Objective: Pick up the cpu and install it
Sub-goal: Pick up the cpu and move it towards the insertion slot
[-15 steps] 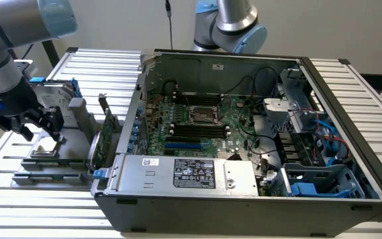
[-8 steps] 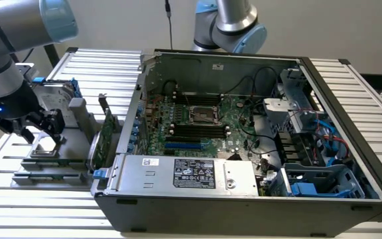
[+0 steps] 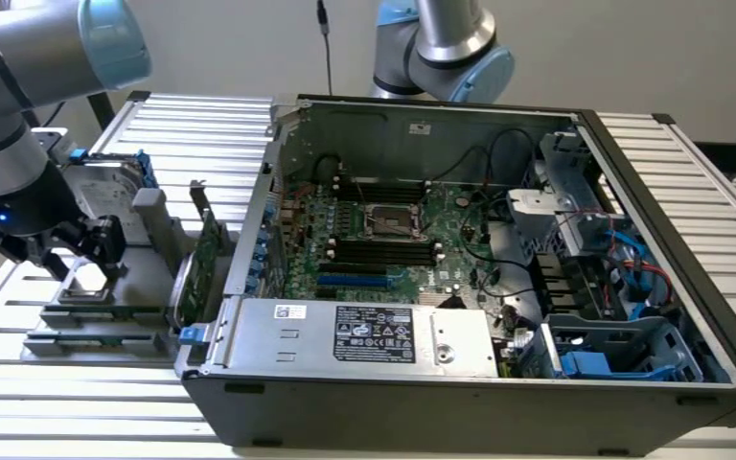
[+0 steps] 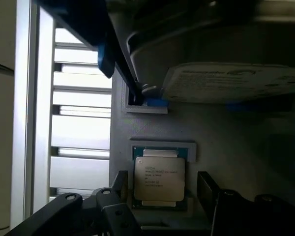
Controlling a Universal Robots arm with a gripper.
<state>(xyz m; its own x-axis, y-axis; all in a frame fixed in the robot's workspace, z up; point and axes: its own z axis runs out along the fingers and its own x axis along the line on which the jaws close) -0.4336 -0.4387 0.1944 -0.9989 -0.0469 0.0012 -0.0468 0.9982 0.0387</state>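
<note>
On the exterior view's left, the gripper hangs low over a grey holder, its fingers spread wide. The cpu lies flat in a recess of this holder, between the two fingers, with a small gap on each side. The hard drive stands near it. Further right is the open computer case. The socket on its board is well apart from the cpu.
</note>
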